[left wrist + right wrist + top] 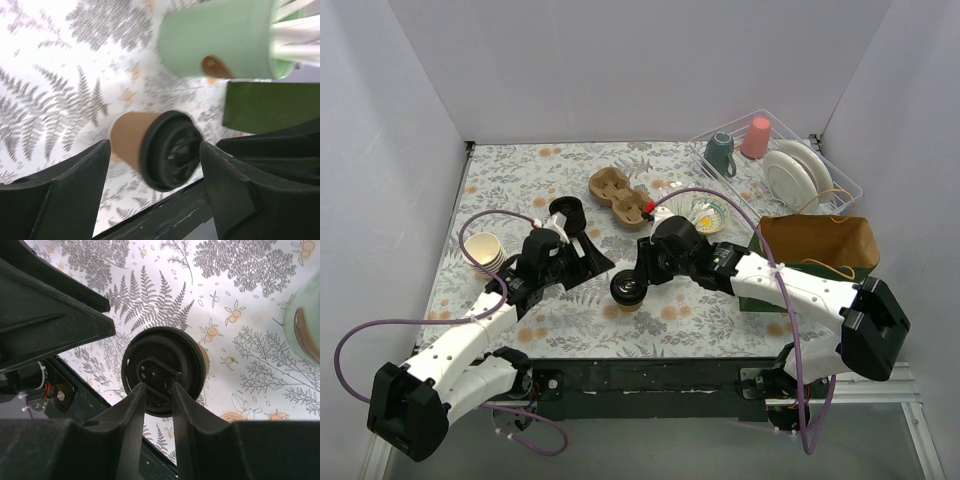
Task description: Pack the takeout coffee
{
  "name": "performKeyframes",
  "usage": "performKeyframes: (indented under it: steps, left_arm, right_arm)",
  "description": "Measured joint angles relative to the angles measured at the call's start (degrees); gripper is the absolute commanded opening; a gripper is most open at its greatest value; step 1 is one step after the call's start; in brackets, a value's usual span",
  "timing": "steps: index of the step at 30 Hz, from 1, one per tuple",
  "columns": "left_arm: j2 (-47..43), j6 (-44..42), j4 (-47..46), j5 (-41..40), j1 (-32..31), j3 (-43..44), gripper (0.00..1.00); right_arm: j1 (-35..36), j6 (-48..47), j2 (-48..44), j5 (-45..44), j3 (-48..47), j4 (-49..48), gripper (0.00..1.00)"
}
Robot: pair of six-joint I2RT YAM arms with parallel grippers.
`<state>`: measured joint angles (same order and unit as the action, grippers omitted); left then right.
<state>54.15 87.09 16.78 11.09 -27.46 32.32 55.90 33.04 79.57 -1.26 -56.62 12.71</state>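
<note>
The takeout coffee [627, 290], a brown paper cup with a black lid, stands near the table's front edge. My right gripper [642, 272] hovers right over it. In the right wrist view its fingertips [141, 390] are above the lid [190, 357], and the jaws are nearly together with nothing between them. My left gripper [588, 258] is open, just left of the cup. In the left wrist view the cup [131, 137] lies ahead between the spread fingers [80, 175], not touched. The brown pulp carrier [618, 196] sits farther back, empty.
A black lid stack [565, 212] and a stack of paper cups [485, 250] stand at the left. A pale green cup [708, 213] and a brown paper bag [817, 243] lie at the right. A clear rack [840, 180] at the back right holds a teal mug [720, 153], a pink cup and plates.
</note>
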Motion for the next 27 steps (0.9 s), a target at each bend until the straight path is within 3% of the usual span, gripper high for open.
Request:
performKeyframes:
  steps: [5,13,27]
  left_arm:
    - [0.9,-3.5,2.4,-1.1,0.0,8.0,0.98]
    - [2.4,-11.5,7.0,-4.9,0.0,15.1,0.98]
    - [1.3,-20.5,6.8,-7.3,0.0,15.5,0.98]
  right_arm:
    - [0.0,-0.7,0.4,0.0,-3.3,1.7,0.39]
    - [0.0,-4.7,0.3,-2.3,-9.9,8.7,0.42]
    - [-1.0,-15.0,-5.0,-22.8,-26.8,26.2,0.45]
